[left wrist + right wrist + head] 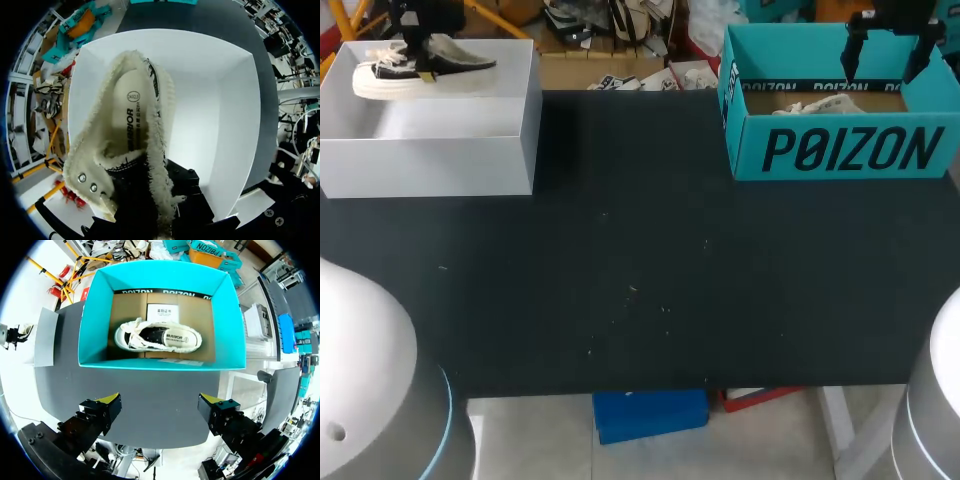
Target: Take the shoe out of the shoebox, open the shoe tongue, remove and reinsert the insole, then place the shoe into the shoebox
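Two shoes matter here, and you should keep them apart. The left tool [418, 45] has the held shoe [130, 130] hanging above the white box [235, 125]. Its fingers show in the head view, clenched on the rim of the shoe's opening, and the shoe hangs clear of the box floor. That shoe's opening faces the wrist camera with the insole showing. Its heel lies ahead of the tool, and in the head view its long axis runs side to side over the box. The boxed shoe [159, 336] lies on the floor of the teal shoebox [160, 365], opening up, ahead of and below the right tool [160, 401], which hangs released with its yellow tips wide apart. Its long axis runs along the shoebox's near wall, roughly parallel to the line between the two tips. Its laced end seems to point toward the white box's side. Your right arm is plainly the nearer one; the left is well apart across the worktop [640, 280]. To grip across the shoe's width you would probably need to turn the wrist first.
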Motion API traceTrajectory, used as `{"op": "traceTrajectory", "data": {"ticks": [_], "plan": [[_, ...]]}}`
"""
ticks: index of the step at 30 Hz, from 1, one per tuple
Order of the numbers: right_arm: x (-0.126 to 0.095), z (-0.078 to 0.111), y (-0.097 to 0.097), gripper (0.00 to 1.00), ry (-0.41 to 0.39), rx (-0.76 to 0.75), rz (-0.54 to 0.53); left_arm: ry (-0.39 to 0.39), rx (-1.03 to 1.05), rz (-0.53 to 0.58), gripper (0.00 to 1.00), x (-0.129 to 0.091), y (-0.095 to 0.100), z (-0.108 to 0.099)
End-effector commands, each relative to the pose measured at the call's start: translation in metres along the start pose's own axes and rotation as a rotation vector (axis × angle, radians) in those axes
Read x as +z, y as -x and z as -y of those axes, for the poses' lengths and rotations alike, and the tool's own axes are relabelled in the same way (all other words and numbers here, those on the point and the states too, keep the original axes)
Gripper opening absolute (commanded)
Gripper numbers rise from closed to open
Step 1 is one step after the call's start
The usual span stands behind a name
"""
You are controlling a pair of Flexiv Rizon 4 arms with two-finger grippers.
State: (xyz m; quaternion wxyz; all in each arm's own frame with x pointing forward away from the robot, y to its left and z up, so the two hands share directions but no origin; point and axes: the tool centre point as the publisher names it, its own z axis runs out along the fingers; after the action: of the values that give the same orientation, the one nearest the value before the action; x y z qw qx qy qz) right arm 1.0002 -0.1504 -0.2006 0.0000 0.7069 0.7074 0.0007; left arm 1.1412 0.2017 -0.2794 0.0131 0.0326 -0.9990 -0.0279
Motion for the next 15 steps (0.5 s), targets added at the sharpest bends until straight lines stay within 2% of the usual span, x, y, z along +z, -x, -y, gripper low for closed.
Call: {"op": "traceTrajectory", "data": {"ticks": [1, 5, 10, 15], "plan": [[0.000, 0.000, 0.000, 1.00, 0.000, 0.000, 0.000, -0.008, -0.027, 0.114, 0.00, -0.066, -0.042, 0.011], [0.000, 0.000, 0.000, 1.00, 0.000, 0.000, 0.000, -0.008, -0.051, 0.188, 0.00, -0.098, -0.069, 0.031], [0.000, 0.000, 0.000, 1.00, 0.000, 0.000, 0.000, -0.009, -0.090, 0.276, 0.00, -0.129, -0.115, 0.064], [0.000, 0.000, 0.000, 1.00, 0.000, 0.000, 0.000, 0.011, -0.111, 0.338, 0.00, -0.140, -0.166, 0.103]]}}
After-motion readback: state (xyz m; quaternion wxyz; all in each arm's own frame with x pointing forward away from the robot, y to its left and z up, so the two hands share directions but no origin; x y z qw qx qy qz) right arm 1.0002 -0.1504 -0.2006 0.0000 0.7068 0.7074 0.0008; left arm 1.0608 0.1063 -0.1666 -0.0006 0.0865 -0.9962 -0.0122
